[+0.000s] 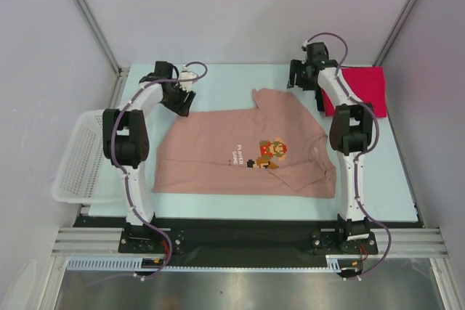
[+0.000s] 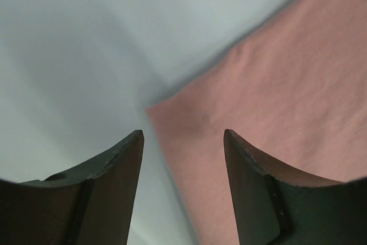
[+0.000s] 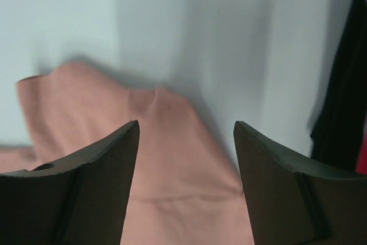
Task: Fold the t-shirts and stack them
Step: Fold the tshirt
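A dusty-pink t-shirt with a pixel game-character print lies spread flat in the middle of the table. My left gripper hangs at its far left corner. In the left wrist view that gripper is open, with the corner of the pink shirt below the gap. My right gripper is just beyond the far sleeve. It is open above the pink cloth and holds nothing. A folded red t-shirt lies at the back right.
A white lattice basket stands off the table's left edge. The pale blue table top is bordered by grey walls at the back and sides. A dark shape fills the right edge of the right wrist view.
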Controlling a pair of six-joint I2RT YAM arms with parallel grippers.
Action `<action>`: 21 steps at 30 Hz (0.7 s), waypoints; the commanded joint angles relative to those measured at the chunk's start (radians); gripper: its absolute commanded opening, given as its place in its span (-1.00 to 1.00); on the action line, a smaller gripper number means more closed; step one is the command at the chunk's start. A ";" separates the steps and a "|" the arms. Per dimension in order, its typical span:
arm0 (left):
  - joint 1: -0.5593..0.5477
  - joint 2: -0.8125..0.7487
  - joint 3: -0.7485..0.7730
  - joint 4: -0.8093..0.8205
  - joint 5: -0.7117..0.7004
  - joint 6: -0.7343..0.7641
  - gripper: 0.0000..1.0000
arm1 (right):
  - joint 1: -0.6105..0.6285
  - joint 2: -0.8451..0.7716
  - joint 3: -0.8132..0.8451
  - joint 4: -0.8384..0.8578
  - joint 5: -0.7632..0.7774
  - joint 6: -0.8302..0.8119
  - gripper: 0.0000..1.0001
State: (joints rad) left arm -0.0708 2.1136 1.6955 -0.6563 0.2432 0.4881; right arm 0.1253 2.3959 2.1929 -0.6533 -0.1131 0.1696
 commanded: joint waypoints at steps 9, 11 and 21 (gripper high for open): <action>0.002 0.089 0.059 -0.057 0.169 0.058 -0.28 | -0.004 0.146 0.147 -0.035 -0.207 -0.025 -0.49; 0.003 0.069 0.058 -0.083 0.200 0.073 -0.62 | -0.009 0.126 0.117 -0.025 -0.235 -0.016 -0.88; 0.002 -0.213 -0.181 0.084 0.153 0.112 -0.99 | -0.018 -0.185 -0.206 0.049 -0.186 -0.008 -1.00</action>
State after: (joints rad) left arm -0.0692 2.0590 1.5784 -0.6525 0.3943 0.5583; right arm 0.1070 2.3909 2.0495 -0.6399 -0.3260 0.1658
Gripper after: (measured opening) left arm 0.012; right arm 0.010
